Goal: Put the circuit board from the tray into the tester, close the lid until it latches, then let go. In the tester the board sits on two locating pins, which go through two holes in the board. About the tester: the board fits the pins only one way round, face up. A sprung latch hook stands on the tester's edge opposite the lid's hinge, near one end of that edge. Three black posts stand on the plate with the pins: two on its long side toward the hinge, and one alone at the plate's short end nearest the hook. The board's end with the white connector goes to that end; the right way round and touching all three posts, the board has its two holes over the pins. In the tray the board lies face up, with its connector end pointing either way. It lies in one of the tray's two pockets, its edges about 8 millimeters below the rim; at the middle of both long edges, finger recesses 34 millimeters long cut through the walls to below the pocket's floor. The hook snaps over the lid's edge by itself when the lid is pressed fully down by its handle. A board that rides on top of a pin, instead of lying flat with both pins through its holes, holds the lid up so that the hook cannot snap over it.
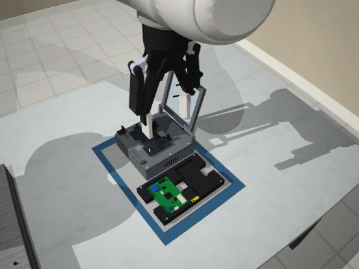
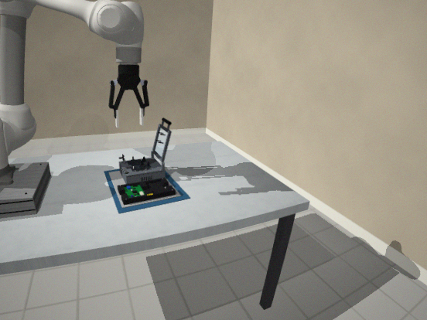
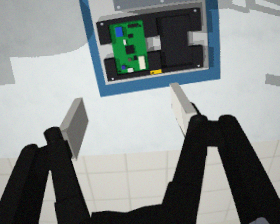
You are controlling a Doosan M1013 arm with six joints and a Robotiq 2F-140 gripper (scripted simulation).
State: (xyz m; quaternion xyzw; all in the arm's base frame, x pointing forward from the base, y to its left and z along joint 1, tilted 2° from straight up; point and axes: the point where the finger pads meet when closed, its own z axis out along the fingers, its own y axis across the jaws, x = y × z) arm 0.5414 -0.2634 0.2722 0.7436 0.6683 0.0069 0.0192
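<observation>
Above grey box-shaped tester (image 1: 169,157) (image 2: 145,176): black two-finger gripper (image 1: 166,86) (image 2: 129,124) (image 3: 127,102), partly open, empty
Beside tester: green rectangular circuit board (image 1: 167,194) (image 2: 134,190) (image 3: 130,47), in black tray (image 1: 212,180) (image 2: 164,191) (image 3: 175,42)

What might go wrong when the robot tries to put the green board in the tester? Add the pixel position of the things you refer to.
The green circuit board (image 1: 168,194) (image 2: 133,190) (image 3: 129,49) lies snugly in a pocket of the black tray (image 1: 212,179) (image 2: 162,190) (image 3: 174,40), so the gripper (image 1: 166,121) (image 2: 129,121) (image 3: 127,102) might bump the tray's walls instead of the board. Also, the gripper hangs near the tester's raised lid (image 1: 198,110) (image 2: 167,144), so a finger could knock it. And if the white connector (image 1: 181,199) (image 2: 141,193) (image 3: 142,62) faces the wrong way, the board probably won't fit.
</observation>
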